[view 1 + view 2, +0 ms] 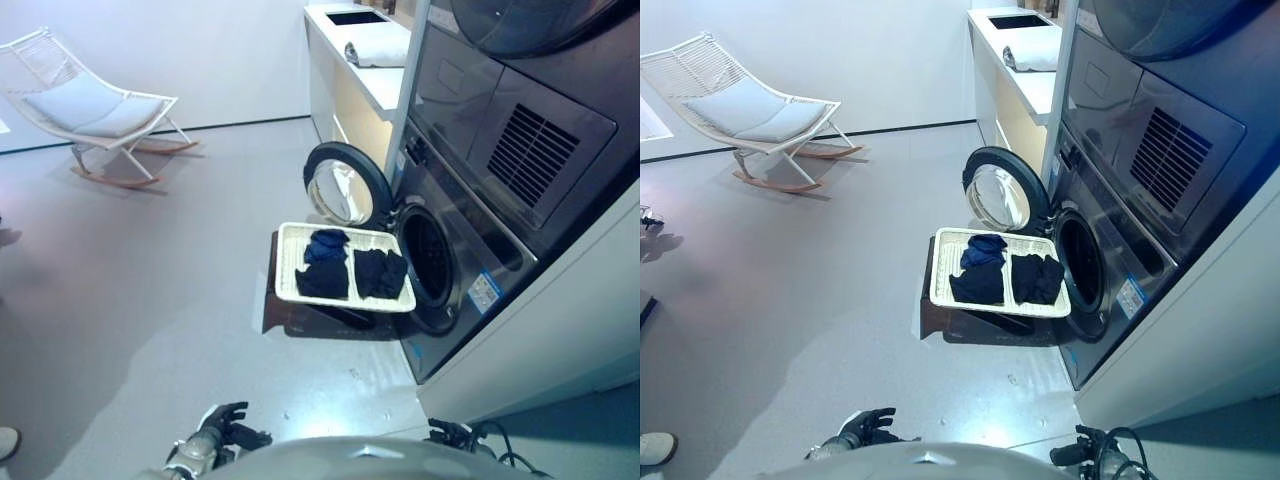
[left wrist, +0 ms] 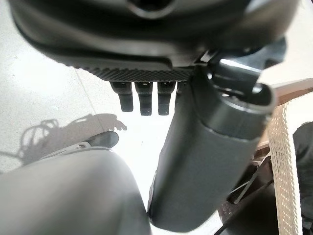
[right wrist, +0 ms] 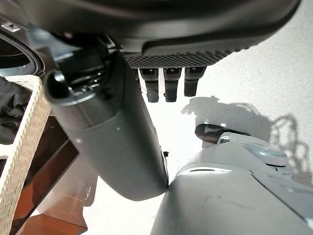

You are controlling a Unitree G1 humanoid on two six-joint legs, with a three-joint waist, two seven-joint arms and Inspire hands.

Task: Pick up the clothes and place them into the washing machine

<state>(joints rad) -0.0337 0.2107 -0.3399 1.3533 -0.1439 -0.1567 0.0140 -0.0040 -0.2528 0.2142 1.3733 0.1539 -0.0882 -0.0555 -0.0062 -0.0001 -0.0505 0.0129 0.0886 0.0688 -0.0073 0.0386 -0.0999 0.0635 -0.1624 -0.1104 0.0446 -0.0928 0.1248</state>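
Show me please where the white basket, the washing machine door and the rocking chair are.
white basket (image 1: pixel 288 262), left eye view, on its bare left rim.
washing machine door (image 1: pixel 345 190), left eye view, on its glass.
rocking chair (image 1: pixel 750 108), right eye view, on its cushion.

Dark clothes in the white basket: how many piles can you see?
3: a blue garment at the basket's far left, a black pile nearer, and a black pile beside the washer. More may lie underneath.

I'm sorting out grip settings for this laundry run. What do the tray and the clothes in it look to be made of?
The tray looks like cream woven wicker or plastic weave: its rim shows a mesh pattern in the wrist views, though which of the two is unclear. The clothes look like soft, matte dark cloth, lying in crumpled, limp piles.
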